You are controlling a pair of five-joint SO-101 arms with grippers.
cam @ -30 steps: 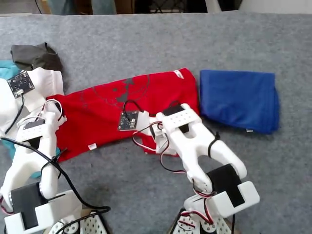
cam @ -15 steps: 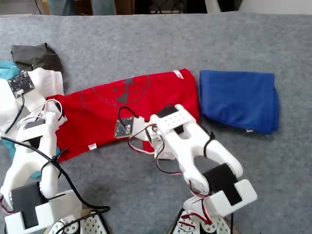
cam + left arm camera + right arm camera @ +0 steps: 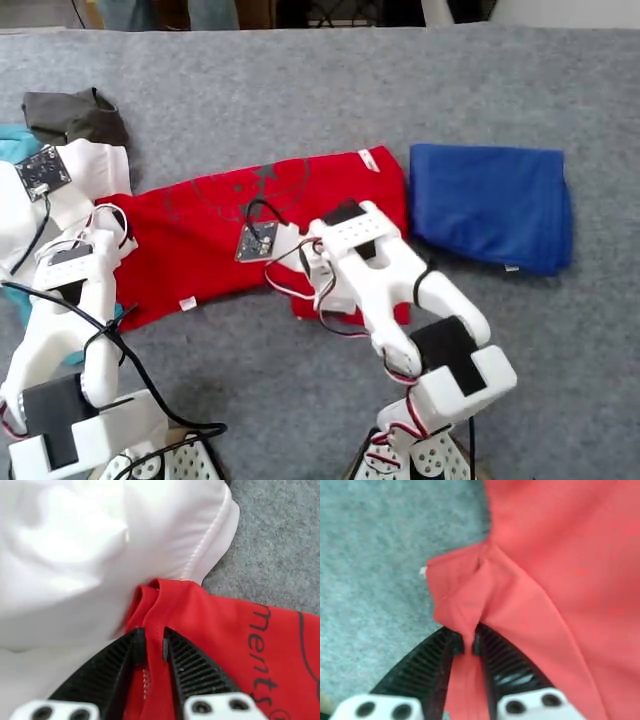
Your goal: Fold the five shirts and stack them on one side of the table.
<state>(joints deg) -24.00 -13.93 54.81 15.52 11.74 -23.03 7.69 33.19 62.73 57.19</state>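
Change in the last second: the right arm swung slightly left and far, and the left arm didn't move. More of the red shirt (image 3: 200,230) now pokes out on the near side under the right arm, so we read that as the near hem getting tugged.

- Right gripper (image 3: 469,641): jaws pressed together on a raised fold of the red shirt's near hem.
- Left gripper (image 3: 152,641): jaws nearly together, pinching the red shirt's left edge, touching the white shirt (image 3: 65,545).
- The red shirt lies mid-table, mostly flat, between the white shirt on the left and the folded blue shirt (image 3: 490,205) on the right.

Our take: both grips look set and the red shirt's fold is partly done. We see only the blue one fully folded. The dark shirt (image 3: 75,115) at far left is still crumpled.
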